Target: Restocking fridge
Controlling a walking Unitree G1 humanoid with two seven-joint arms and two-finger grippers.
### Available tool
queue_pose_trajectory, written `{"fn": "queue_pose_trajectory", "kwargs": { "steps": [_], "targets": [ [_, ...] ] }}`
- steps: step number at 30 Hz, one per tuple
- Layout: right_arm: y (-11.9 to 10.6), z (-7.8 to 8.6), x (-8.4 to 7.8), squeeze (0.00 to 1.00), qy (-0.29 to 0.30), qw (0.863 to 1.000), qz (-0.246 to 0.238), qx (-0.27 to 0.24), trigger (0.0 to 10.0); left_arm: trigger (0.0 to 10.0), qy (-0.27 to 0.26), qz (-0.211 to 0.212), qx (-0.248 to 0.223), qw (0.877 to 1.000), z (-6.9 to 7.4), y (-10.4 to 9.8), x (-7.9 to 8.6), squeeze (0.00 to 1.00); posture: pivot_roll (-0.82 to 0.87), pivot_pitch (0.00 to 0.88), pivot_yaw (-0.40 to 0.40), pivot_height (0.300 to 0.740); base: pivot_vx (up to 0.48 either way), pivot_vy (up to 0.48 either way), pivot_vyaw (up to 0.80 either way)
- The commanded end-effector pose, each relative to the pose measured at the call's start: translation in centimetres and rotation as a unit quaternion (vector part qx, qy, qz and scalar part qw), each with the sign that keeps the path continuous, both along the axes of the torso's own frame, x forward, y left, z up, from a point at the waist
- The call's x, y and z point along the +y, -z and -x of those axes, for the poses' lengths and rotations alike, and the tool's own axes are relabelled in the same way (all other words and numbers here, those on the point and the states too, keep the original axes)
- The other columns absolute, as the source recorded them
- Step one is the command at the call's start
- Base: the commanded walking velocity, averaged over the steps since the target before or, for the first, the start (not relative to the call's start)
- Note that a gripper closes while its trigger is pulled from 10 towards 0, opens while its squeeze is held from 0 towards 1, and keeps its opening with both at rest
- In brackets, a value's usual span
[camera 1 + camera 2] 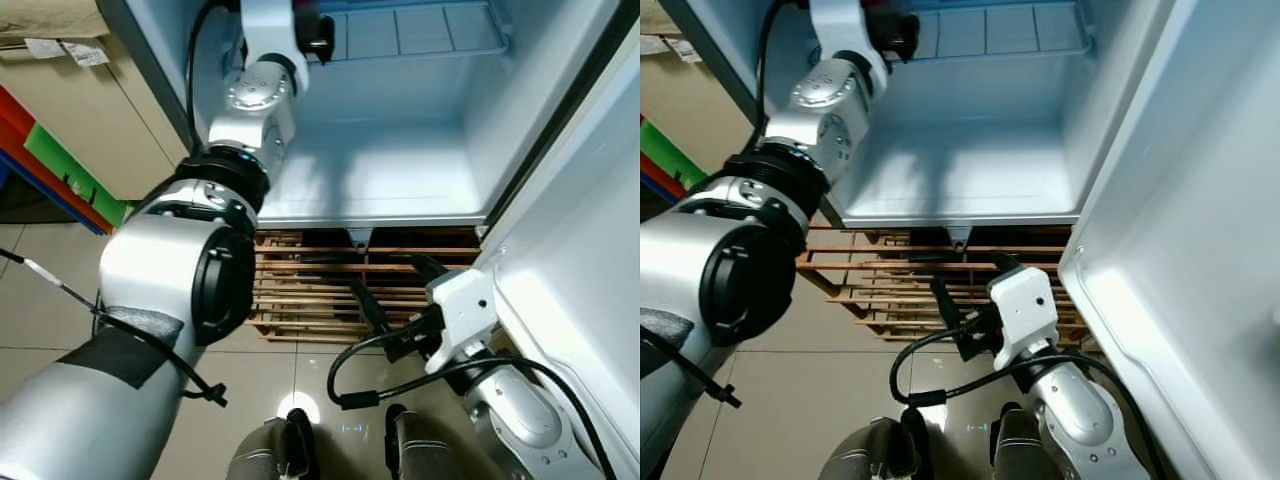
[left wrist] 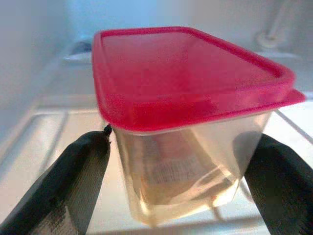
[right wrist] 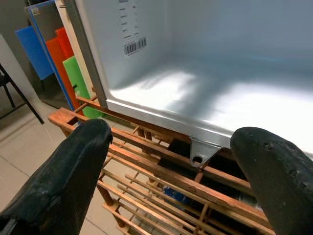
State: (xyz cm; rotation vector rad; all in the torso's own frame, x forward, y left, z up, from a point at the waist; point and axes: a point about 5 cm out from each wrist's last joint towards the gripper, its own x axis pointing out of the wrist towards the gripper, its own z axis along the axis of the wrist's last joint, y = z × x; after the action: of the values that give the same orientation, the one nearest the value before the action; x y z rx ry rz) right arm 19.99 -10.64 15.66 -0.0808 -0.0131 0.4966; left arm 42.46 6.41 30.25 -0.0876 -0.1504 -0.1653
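A clear plastic container with a red lid (image 2: 190, 98) stands on the wire shelf (image 1: 420, 30) at the top of the open fridge (image 1: 380, 175). My left gripper (image 2: 182, 137) reaches up onto that shelf and is shut on the container, one black finger (image 2: 78, 176) against each side below the lid. In the left eye view the left gripper (image 1: 318, 38) sits at the shelf's left end. My right gripper (image 1: 395, 285) hangs open and empty below the fridge's front edge, above a wooden pallet (image 1: 310, 290).
The fridge's lower compartment is bare and white. Its open door (image 1: 580, 250) stands close on my right. A beige cabinet (image 1: 90, 100) and coloured boards (image 1: 60, 165) flank the fridge on the left. Tiled floor lies before the pallet.
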Motion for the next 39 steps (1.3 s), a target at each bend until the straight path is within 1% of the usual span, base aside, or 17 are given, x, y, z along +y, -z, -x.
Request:
{"fn": "queue_pose_trajectory", "kwargs": {
  "steps": [1,4,7,9,10,14,15,17,22,24,25,31,32,35,36,38,39],
  "targets": [
    [0.4,0.0,0.1,0.00,-0.005,1.000,-0.004,0.008,10.0,10.0,0.003,-0.012,-0.015,1.000,0.1,-0.7,-0.2,1.00,-0.27,0.188,0.137,0.740,0.000,0.000,0.00],
    [0.4,-0.3,0.2,0.00,-0.007,1.000,-0.004,0.006,10.0,10.0,0.015,-0.031,-0.019,0.999,0.2,-0.6,-0.8,1.00,-0.26,0.171,0.135,0.740,0.000,0.000,0.00],
    [0.4,-1.0,0.3,0.00,-0.010,1.000,-0.009,0.002,10.0,10.0,0.014,-0.074,-0.037,0.996,0.3,-0.5,-0.8,1.00,-0.23,0.139,0.124,0.740,0.000,0.000,0.00],
    [0.4,-1.2,0.3,0.00,-0.012,1.000,-0.011,0.001,10.0,10.0,0.011,-0.076,-0.039,0.996,0.2,-0.5,-0.5,1.00,-0.23,0.138,0.123,0.740,0.000,0.000,0.00],
    [0.5,-1.4,0.3,0.00,-0.013,1.000,-0.012,0.001,10.0,10.0,0.007,-0.077,-0.041,0.996,0.2,-0.6,-0.3,0.92,-0.22,0.131,0.120,0.740,0.000,0.000,0.00],
    [0.5,-1.5,0.5,0.00,-0.018,1.000,-0.012,0.001,10.0,10.0,-0.010,-0.071,-0.046,0.996,0.1,-0.9,0.4,0.95,-0.22,0.124,0.117,0.740,0.000,0.000,0.00],
    [0.5,-1.7,0.5,0.00,-0.020,1.000,-0.012,0.000,10.0,10.0,-0.028,-0.070,-0.053,0.996,0.0,-1.2,0.9,1.00,-0.21,0.117,0.115,0.740,0.000,0.000,0.00],
    [0.6,-1.9,0.7,0.00,-0.025,1.000,-0.011,-0.003,10.0,10.0,-0.058,-0.064,-0.049,0.995,-0.1,-1.3,2.1,1.00,-0.22,0.110,0.117,0.740,0.000,0.000,0.00],
    [0.6,-1.9,0.7,0.00,-0.025,1.000,-0.011,-0.004,10.0,10.0,-0.061,-0.058,-0.045,0.995,-0.2,-1.2,2.3,1.00,-0.22,0.107,0.117,0.740,0.000,0.000,0.00],
    [0.7,-1.9,0.6,0.00,-0.024,1.000,-0.011,-0.002,10.0,10.0,-0.048,-0.041,-0.042,0.997,-0.1,-1.0,1.7,1.00,-0.21,0.105,0.110,0.740,0.000,0.000,0.00],
    [0.9,-1.8,0.5,0.00,-0.026,1.000,-0.008,0.002,10.0,10.0,-0.025,-0.029,-0.044,0.998,0.2,-0.6,0.5,1.00,-0.21,0.103,0.102,0.740,0.000,0.000,0.00],
    [1.0,-1.8,0.5,0.00,-0.030,1.000,-0.006,0.004,10.0,10.0,0.016,-0.017,-0.049,0.998,0.7,0.1,-1.2,1.00,-0.21,0.101,0.099,0.740,0.000,0.000,0.00],
    [1.1,-1.9,0.4,0.00,-0.031,0.999,-0.005,0.004,10.0,10.0,0.042,-0.001,-0.050,0.998,1.1,0.7,-1.9,0.00,-0.21,0.096,0.097,0.740,0.000,0.000,0.00],
    [1.2,-2.0,0.4,0.00,-0.032,0.999,-0.004,0.004,10.0,10.0,0.094,0.015,-0.066,0.993,2.6,2.1,-2.6,0.00,-0.19,0.086,0.096,0.740,0.000,0.000,0.00],
    [1.2,-2.0,0.4,0.00,-0.032,0.999,-0.004,0.004,10.0,10.0,0.094,0.015,-0.066,0.993,2.6,2.1,-2.6,0.00,-0.19,0.086,0.096,0.740,0.000,0.000,0.00],
    [1.3,-2.1,0.4,0.00,-0.032,0.999,-0.003,0.004,10.0,10.0,0.146,0.025,-0.084,0.985,4.6,3.7,-2.6,0.00,-0.19,0.076,0.101,0.740,0.000,0.000,0.00],
    [1.3,-2.1,0.4,0.00,-0.032,0.999,-0.003,0.004,10.0,10.0,0.146,0.025,-0.084,0.985,4.6,3.7,-2.6,0.00,-0.19,0.076,0.101,0.740,0.000,0.000,0.00]
  ]
}}
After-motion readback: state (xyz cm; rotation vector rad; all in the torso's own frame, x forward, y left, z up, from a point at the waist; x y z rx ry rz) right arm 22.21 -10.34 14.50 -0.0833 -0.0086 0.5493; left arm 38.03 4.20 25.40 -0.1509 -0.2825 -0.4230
